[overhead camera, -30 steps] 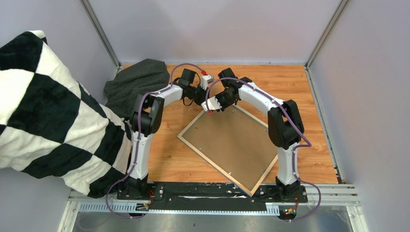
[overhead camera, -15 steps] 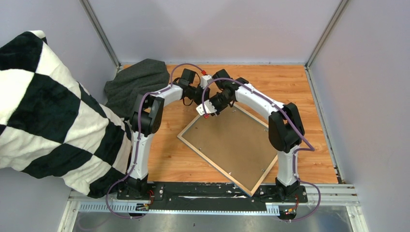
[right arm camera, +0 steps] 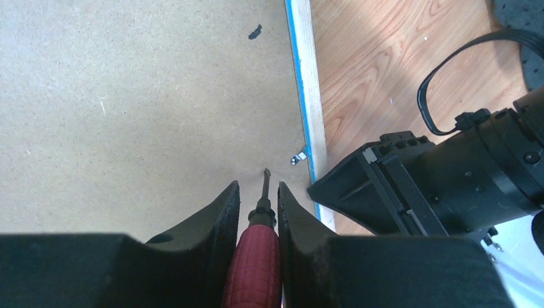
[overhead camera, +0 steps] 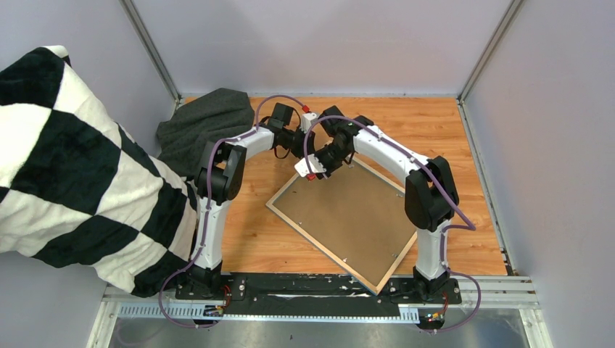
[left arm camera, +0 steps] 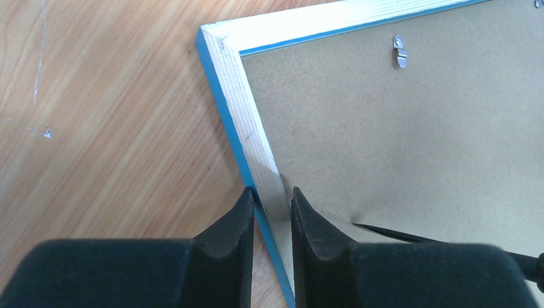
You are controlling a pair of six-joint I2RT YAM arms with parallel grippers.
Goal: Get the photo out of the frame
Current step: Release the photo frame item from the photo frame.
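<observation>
At the left a checkered blanket [overhead camera: 65, 159] hangs beside the table [overhead camera: 464, 145], with a grey cloth [overhead camera: 203, 123] in the far left corner. The left gripper [left arm camera: 271, 192] is clamped on the rail of the frame [left arm camera: 253, 131], which lies face down mid-table, near its far corner. The right gripper [right arm camera: 258, 186] is closed on a red-handled screwdriver [right arm camera: 256, 256], whose tip rests on the brown backing board [right arm camera: 128, 96] just beside a metal clip [right arm camera: 297, 156].

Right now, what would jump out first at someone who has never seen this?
The huge black-and-white checked blanket looms at the left. Mid-table the frame lies face down, brown backing board up. The left gripper pinches its rim while the right gripper holds a red-handled screwdriver, tip at the board.
</observation>
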